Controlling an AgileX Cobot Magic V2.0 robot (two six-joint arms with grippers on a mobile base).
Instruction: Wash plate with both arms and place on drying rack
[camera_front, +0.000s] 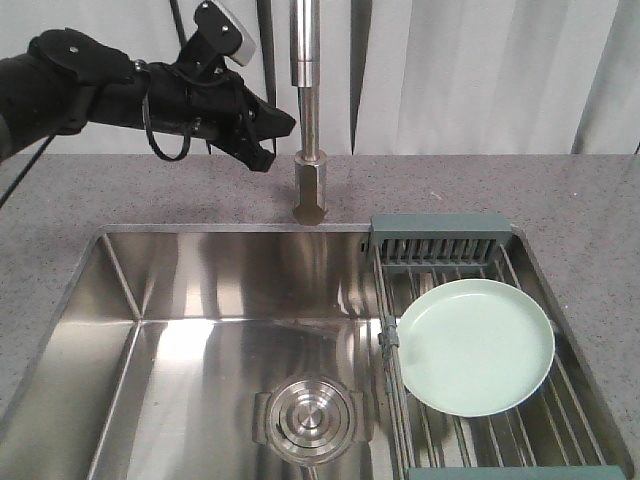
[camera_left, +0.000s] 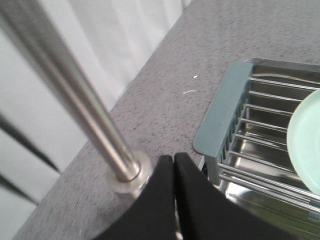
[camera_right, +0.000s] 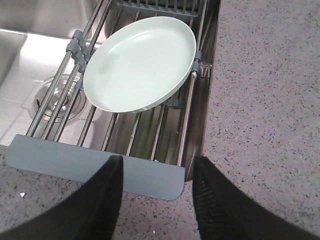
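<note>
The pale mint-green plate (camera_front: 477, 346) lies flat on the wire drying rack (camera_front: 470, 440) over the right end of the sink; it also shows in the right wrist view as the plate (camera_right: 140, 64) on the rack (camera_right: 95, 165). My left gripper (camera_front: 268, 140) is shut with nothing in it, held up beside the tap's stem, left of it. In the left wrist view the left gripper (camera_left: 174, 157) has its jaws pressed together above the tap base. My right gripper (camera_right: 157, 167) is open above the rack's near end bar, apart from the plate; the front view does not show it.
A tall steel tap (camera_front: 308, 110) stands behind the stainless sink (camera_front: 200, 300), whose drain (camera_front: 308, 420) lies low in the middle. Grey speckled counter (camera_front: 560, 200) surrounds the basin. A white curtain hangs behind. The rack's slotted end bar (camera_left: 220, 115) lies near the tap.
</note>
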